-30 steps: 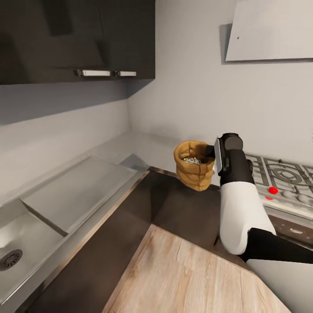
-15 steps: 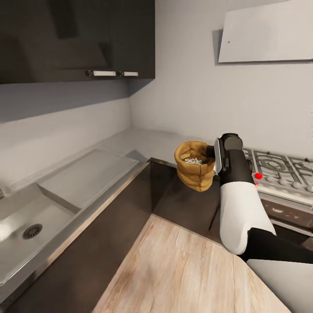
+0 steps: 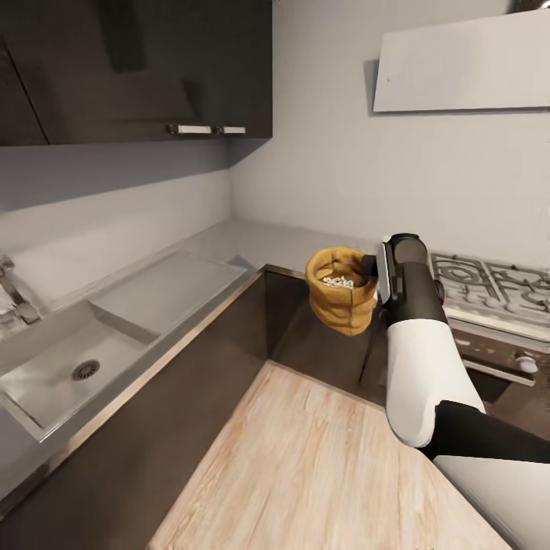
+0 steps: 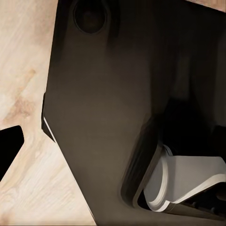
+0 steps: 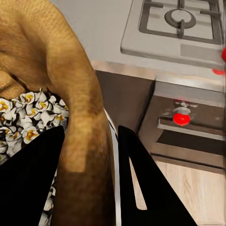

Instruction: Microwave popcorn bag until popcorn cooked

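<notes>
Popcorn bag (image 3: 341, 299) hangs in the air, upright, rim pinched by right end effector (image 5: 89, 155), one finger inside w/ the popcorn (image 5: 26, 113), other outside. Bag sits in front of the corner tabletop (image 3: 267, 243), above wood floor (image 3: 321, 466), hob (image 3: 489, 286) to its right. Left end effector: can't tell its state.

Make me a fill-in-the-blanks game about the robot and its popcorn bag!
1. The right end effector pinches the rim of the ____ bag.
2. Inside the bag lies white ____.
3. The bag hangs in the air above the wooden ____.
4. In the head view, the steel ____ with a drain sits far to the left.

Missing words: popcorn; popcorn; floor; sink
</notes>
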`<state>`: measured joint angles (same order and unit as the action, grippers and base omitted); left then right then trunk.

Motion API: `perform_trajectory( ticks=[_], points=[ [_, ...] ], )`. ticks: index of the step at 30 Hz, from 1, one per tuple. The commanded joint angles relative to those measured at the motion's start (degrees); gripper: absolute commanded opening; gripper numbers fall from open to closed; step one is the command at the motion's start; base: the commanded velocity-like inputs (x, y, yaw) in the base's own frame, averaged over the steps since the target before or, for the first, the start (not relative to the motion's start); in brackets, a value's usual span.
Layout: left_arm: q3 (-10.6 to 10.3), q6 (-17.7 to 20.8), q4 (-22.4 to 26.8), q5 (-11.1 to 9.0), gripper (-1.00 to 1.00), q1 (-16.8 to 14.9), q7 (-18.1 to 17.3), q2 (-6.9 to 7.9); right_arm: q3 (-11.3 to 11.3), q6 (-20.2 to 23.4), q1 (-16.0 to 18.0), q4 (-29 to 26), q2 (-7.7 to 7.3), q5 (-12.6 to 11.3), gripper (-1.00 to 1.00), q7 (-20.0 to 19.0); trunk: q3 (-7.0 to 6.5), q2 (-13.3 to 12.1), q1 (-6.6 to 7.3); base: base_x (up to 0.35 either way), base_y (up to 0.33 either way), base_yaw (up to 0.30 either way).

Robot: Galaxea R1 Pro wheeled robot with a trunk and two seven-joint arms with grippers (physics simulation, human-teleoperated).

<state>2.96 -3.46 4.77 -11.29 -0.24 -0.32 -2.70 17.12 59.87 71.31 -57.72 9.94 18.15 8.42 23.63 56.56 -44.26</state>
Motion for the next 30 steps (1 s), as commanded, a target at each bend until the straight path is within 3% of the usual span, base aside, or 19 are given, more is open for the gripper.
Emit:
perform_trajectory(
  ticks=[1, 30],
  points=[
    [0.27, -0.15, -0.03, -0.18, 1.0, -0.02, -0.03, -0.02, 0.1, 0.13, 0.06, -0.03, 0.06, -0.22, -1.0, 0.32, 0.06, 0.05, 0.03, -0.346, 0.0, 0.0],
    [0.29, -0.15, -0.03, -0.22, 1.0, -0.02, -0.03, 0.05, 0.27, 0.13, 0.06, 0.63, 0.06, -0.46, -1.0, 0.28, 0.06, 0.05, 0.03, -0.346, 0.0, 0.0]
  ],
)
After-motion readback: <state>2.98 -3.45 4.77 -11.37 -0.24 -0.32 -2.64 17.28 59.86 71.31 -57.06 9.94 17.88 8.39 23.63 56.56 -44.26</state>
